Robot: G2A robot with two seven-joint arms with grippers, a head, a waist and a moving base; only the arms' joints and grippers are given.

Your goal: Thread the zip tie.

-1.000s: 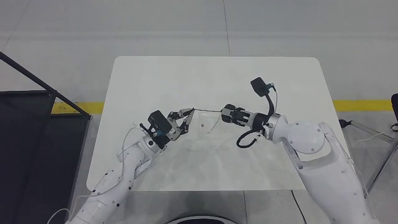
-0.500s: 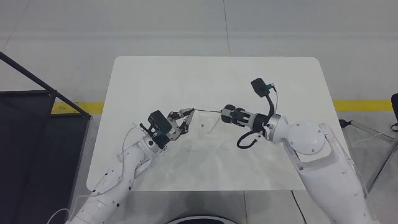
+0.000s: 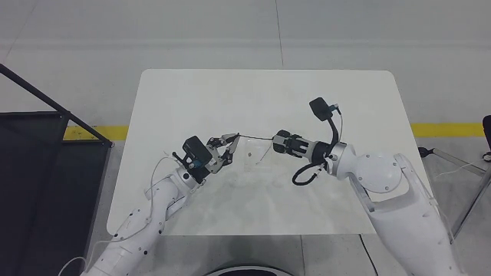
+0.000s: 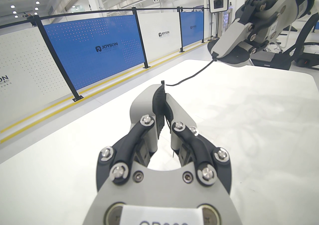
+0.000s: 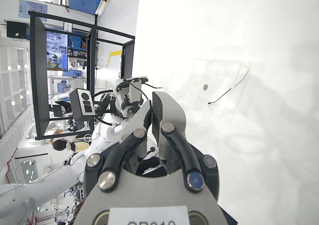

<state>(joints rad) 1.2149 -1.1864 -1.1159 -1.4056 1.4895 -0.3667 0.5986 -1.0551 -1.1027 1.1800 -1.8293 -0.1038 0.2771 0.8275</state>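
1. Zip tie [image 4: 192, 75]: thin black strap, held in the air over the middle of the table [image 3: 322, 100], spanning the gap between the two grippers.
2. Left gripper [image 4: 162, 92]: fingers together, clamped on a short black end piece that pokes up past the fingertips. A thin black strand also shows below the pads.
3. Right gripper [image 4: 216, 56]: fingertips pinched shut on the strap, pointing towards the left gripper. The strap leaves its tips and sags slightly on the way across.
4. The strap's free tip sits just beside the black piece in the left gripper. Too small to tell whether it touches or has gone into it.
5. Clear plastic sheet [image 5: 219, 81]: lies flat on the white table, below the gap between the grippers. It carries a thin dark line [image 5: 230, 89] and a small brown speck [image 5: 205, 87].
6. Both grippers are near each other, well inside the table edges.
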